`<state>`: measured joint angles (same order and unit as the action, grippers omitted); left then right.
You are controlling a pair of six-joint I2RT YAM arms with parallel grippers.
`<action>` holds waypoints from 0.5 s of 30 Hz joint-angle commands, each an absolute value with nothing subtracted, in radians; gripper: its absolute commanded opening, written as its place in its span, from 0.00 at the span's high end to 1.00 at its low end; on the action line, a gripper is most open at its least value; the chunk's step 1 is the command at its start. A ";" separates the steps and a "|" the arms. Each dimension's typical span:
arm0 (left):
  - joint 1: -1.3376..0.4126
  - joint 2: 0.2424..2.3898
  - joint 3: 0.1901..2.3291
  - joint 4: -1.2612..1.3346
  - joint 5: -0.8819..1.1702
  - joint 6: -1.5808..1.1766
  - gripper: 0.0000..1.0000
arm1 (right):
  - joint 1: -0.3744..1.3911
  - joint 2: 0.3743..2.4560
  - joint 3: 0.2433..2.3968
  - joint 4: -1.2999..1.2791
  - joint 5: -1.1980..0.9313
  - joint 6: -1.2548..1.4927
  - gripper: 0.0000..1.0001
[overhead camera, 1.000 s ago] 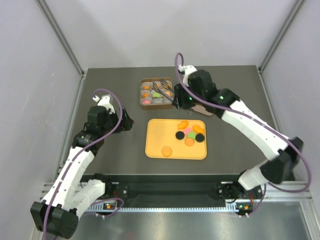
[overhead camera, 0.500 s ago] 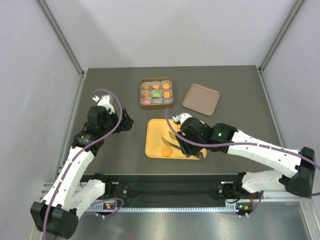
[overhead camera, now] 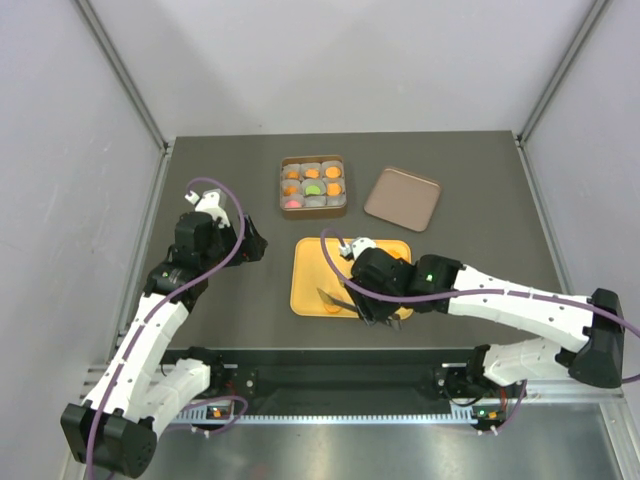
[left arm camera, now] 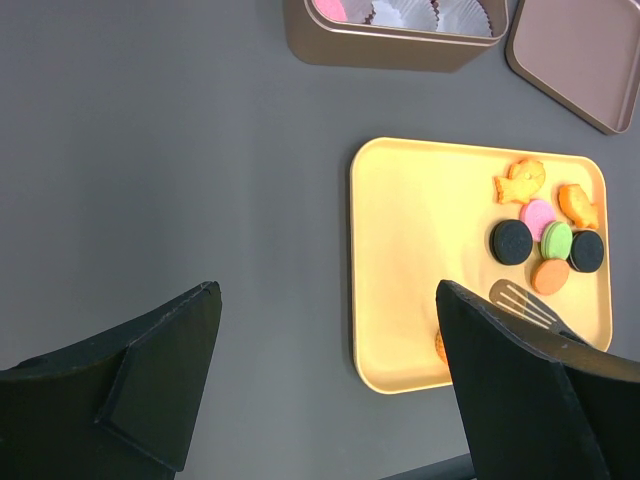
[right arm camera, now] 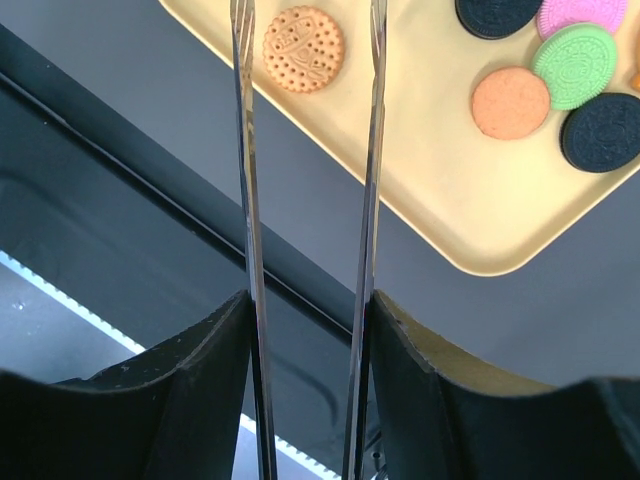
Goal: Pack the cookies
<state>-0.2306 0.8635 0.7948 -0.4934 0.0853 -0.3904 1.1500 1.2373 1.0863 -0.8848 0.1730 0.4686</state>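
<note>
Loose cookies lie on the yellow tray point(right arm camera: 440, 190): one patterned orange cookie point(right arm camera: 303, 49) apart from a cluster of orange point(right arm camera: 510, 102), green point(right arm camera: 574, 66), pink and black ones. My right gripper point(right arm camera: 308, 300) is shut on metal tongs point(right arm camera: 246, 150). The tongs' two arms stand apart on either side of the lone orange cookie, above it. The brown box point(overhead camera: 313, 186) at the back holds paper cups, several with cookies in them. My left gripper point(left arm camera: 328, 290) is open and holds nothing, over bare table left of the tray point(left arm camera: 420, 250).
The box's brown lid point(overhead camera: 402, 198) lies to the right of the box. The tray point(overhead camera: 310, 265) sits in the middle of the dark table, close to the front rail. Grey walls enclose the table on three sides.
My right arm has swung from the box back to the tray's near-left part, carrying the tongs over the lone orange cookie. The tongs' arms have spread a little. The left arm is still.
</note>
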 commanded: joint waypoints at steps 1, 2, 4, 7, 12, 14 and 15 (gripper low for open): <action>-0.226 0.848 0.796 -0.462 0.084 -0.390 0.07 | 1.177 1.252 1.085 -0.853 0.196 0.488 0.52; -0.225 0.848 0.798 -0.462 0.084 -0.390 0.07 | 1.180 1.255 1.083 -0.853 0.198 0.488 0.52; -0.225 0.850 0.798 -0.460 0.084 -0.390 0.07 | 1.183 1.264 1.083 -0.850 0.198 0.488 0.52; -0.225 0.848 0.796 -0.462 0.084 -0.388 0.07 | 1.186 1.272 1.081 -0.845 0.195 0.488 0.52; -0.225 0.848 0.796 -0.463 0.083 -0.390 0.07 | 1.193 1.287 1.077 -0.845 0.193 0.485 0.52; -0.225 0.848 0.796 -0.463 0.083 -0.390 0.07 | 1.196 1.293 1.077 -0.845 0.192 0.485 0.52; -0.225 0.848 0.796 -0.463 0.083 -0.390 0.07 | 1.200 1.296 1.077 -0.845 0.192 0.485 0.52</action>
<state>-0.2306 0.8635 0.7948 -0.4934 0.0853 -0.3901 1.1751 1.2922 1.0721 -0.8783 0.1757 0.4763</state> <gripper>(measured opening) 0.932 0.486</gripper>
